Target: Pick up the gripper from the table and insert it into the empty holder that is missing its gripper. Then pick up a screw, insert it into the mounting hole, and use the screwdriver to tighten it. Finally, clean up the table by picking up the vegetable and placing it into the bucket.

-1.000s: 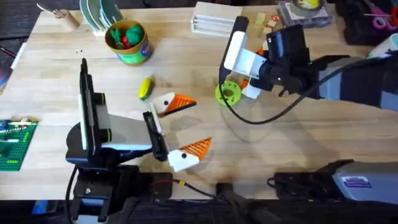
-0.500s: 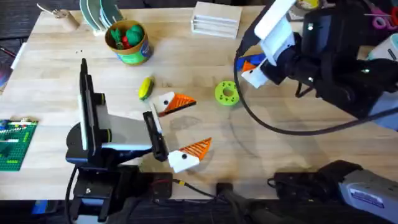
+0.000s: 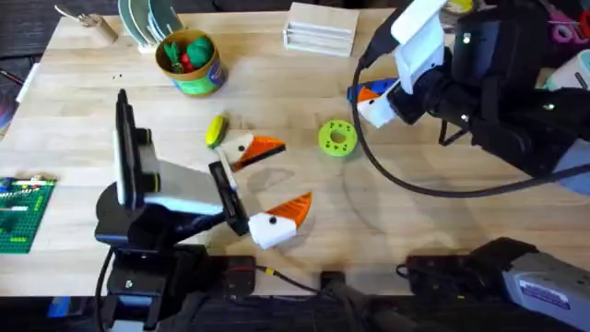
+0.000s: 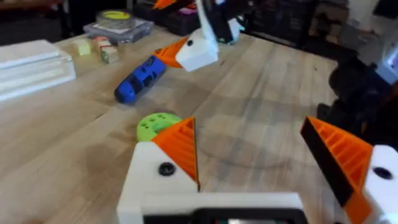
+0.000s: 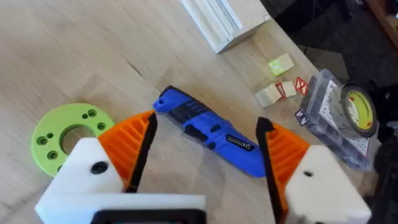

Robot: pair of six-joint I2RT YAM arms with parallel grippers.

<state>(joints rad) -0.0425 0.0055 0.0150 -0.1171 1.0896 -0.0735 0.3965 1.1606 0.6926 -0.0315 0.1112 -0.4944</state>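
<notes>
Overhead, left gripper (image 3: 270,183) shifted slightly, right gripper (image 3: 369,100) also shifted slightly, above screwdriver (image 5: 209,130), jaws released.

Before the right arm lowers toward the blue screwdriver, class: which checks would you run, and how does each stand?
1. Right end effector open: ok.
2. Chunky blue-handled screwdriver lying free on the light wooden table, below the right end effector: ok.
3. Flat green disc apart from the screwdriver: ok.
4. Left end effector away from the screwdriver: ok.
5. Screw seated in a mounting hole: cannot tell.
6. Yellow, green-ended toy vegetable in the green, yellow-rimmed bucket: not ok, it lies on the table.
</notes>
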